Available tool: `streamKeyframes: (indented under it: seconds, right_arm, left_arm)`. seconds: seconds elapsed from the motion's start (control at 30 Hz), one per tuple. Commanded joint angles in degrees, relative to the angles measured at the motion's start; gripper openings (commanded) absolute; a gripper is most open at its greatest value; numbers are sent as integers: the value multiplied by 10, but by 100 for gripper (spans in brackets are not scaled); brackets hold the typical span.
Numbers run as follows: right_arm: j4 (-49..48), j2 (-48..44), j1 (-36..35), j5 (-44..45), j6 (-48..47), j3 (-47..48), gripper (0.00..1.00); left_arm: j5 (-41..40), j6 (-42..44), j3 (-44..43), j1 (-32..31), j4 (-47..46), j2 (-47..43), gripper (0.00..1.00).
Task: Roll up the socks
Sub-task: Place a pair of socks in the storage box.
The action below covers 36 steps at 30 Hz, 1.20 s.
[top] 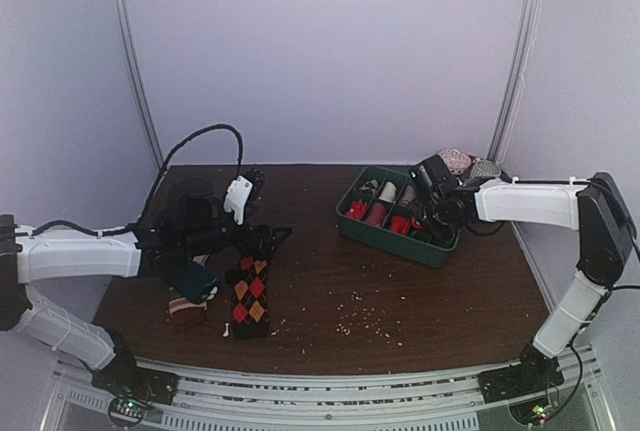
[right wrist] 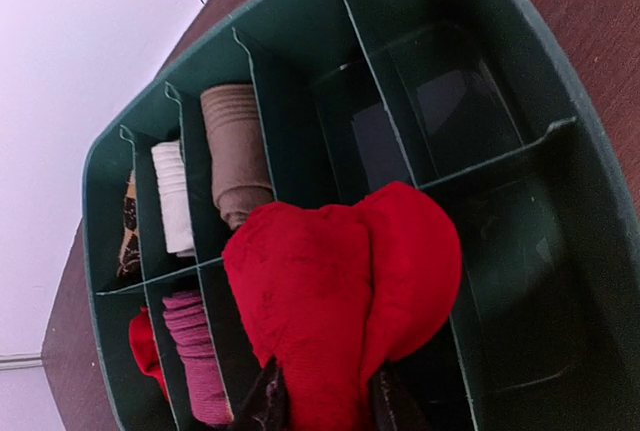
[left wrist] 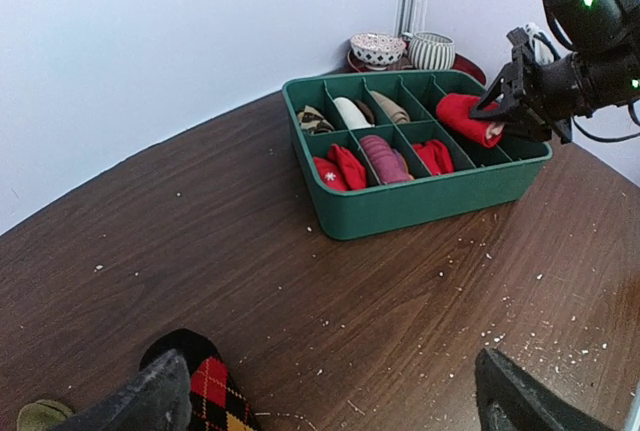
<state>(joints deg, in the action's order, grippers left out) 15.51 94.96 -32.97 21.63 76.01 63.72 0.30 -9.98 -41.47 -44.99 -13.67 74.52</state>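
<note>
Progress judged partway. Noted right gripper (right wrist: 328, 401) clamped on a rolled red sock (right wrist: 340, 291), held just above tray (left wrist: 420, 206) near its right end, not yet dropped in. Noted argyle sock (top: 248, 296) flat and unrolled on table (top: 400, 301), by left gripper (left wrist: 330, 381), fingers wide apart, nothing held.

Left to do: stow red roll, roll argyle sock and the other socks at table's left.

Counted in tray: six rolls (two red, one maroon, one white, one beige, one patterned). Elsewhere: one red in grip, flat argyle sock, more socks at table's left, two bowls (left wrist: 378, 48) behind tray.

red sock (right wrist: 340, 291): fuzzy cloth | tray (left wrist: 420, 201): smooth plastic | table (top: 320, 271): wood
</note>
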Motion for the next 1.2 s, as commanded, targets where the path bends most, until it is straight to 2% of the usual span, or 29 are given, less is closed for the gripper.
streamKeyframes:
  seconds: [0.0, 0.3, 0.47, 0.77, 1.07, 1.17]
  right_arm:
    - [-17, 23, 4, -37, 37, -29, 0]
    - [18, 51, 13, -35, 46, -7, 0]
    - [-20, 14, 13, -37, 44, -25, 0]
    - [7, 0, 20, -61, 71, -29, 0]
    - [-2, 50, 27, -106, 120, -36, 0]
    - [34, 67, 32, -108, 130, -18, 0]
  left_arm:
    - [12, 12, 6, 3, -21, -4, 98]
    - [18, 14, 9, 2, -20, -13, 98]
    - [17, 16, 10, 2, -20, -14, 98]
    - [19, 19, 7, 2, -15, -9, 98]
    - [27, 25, 0, 2, -6, -10, 98]
    - [24, 28, -2, 2, 0, -12, 98]
